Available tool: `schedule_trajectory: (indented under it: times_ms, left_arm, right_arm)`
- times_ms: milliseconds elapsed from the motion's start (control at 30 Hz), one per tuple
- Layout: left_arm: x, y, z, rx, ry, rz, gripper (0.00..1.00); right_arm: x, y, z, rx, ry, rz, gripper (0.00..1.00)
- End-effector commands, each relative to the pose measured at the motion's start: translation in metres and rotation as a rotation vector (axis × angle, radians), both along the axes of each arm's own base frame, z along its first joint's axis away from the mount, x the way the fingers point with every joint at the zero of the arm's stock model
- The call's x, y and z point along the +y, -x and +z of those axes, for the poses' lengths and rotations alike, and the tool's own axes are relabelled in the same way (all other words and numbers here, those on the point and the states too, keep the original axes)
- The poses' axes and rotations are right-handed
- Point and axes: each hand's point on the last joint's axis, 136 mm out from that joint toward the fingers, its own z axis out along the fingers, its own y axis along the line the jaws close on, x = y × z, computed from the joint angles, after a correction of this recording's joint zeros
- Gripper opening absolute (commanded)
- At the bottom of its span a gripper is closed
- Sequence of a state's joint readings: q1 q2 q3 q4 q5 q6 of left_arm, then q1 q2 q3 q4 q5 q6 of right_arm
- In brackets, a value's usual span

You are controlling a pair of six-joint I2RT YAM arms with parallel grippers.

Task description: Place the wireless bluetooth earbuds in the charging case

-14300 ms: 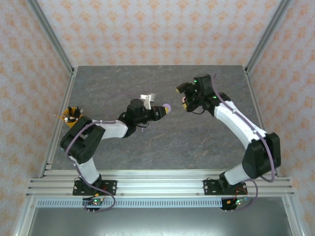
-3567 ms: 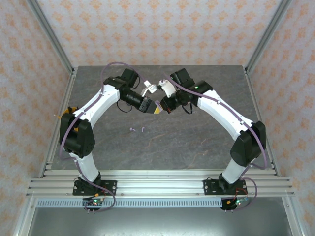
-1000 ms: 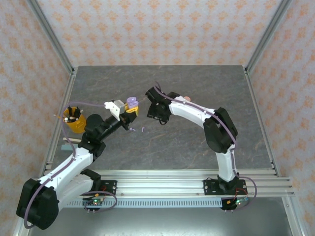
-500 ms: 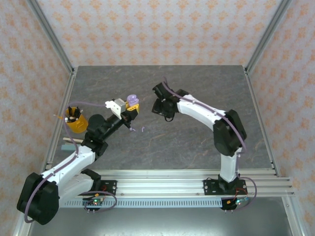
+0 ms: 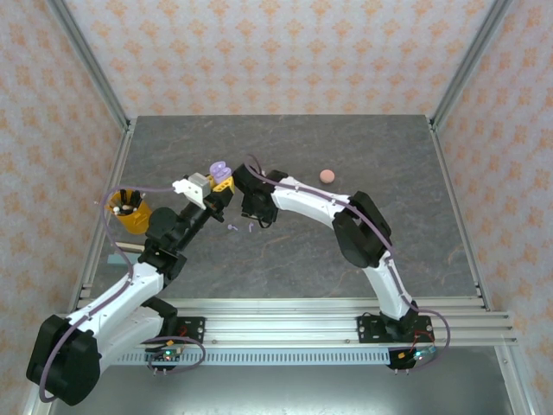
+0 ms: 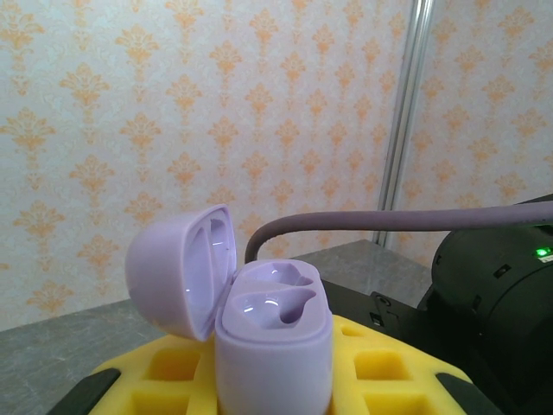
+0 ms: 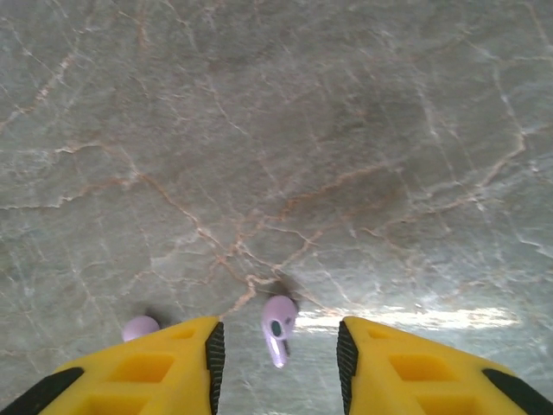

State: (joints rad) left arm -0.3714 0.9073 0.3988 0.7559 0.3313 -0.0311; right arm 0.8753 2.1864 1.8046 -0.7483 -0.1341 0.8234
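Note:
My left gripper (image 5: 218, 181) is shut on the lilac charging case (image 5: 219, 169) and holds it upright above the table. In the left wrist view the case (image 6: 272, 337) stands between the yellow fingers (image 6: 155, 376), its lid (image 6: 177, 268) swung open to the left and both wells empty. Two lilac earbuds (image 5: 233, 228) (image 5: 251, 228) lie on the grey table. My right gripper (image 5: 254, 216) hangs just over them, open. In the right wrist view one earbud (image 7: 278, 324) lies between the yellow fingers (image 7: 173, 367), touching neither. The other earbud (image 7: 140, 328) peeks out left of the left finger.
A round pink case (image 5: 327, 175) sits shut on the table at the back right. A yellow cup (image 5: 131, 214) with small items stands at the left edge. The right arm's black wrist (image 6: 492, 311) is close beside the held case. Metal frame posts bound the table.
My right gripper has swung left and down over the two earbuds, and its jaws have narrowed. The left gripper has moved well up and left with the open case.

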Motion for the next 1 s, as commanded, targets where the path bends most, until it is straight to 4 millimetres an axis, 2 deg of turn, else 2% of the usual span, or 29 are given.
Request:
schedule_trajectory:
  times_ms: [0, 533, 967]
  left_arm:
    - [0.007, 0.003, 0.013, -0.048, 0.035, 0.025, 0.00]
    - [0.009, 0.003, 0.013, -0.049, 0.031, 0.031, 0.00]
    - [0.008, 0.002, 0.010, -0.041, 0.038, 0.030, 0.00]
  right_arm:
    - [-0.003, 0.002, -0.011, 0.013, 0.062, -0.005, 0.40]
    - [0.012, 0.014, -0.040, 0.072, 0.063, 0.013, 0.37]
    - [0.005, 0.021, -0.049, 0.103, 0.093, -0.029, 0.37]
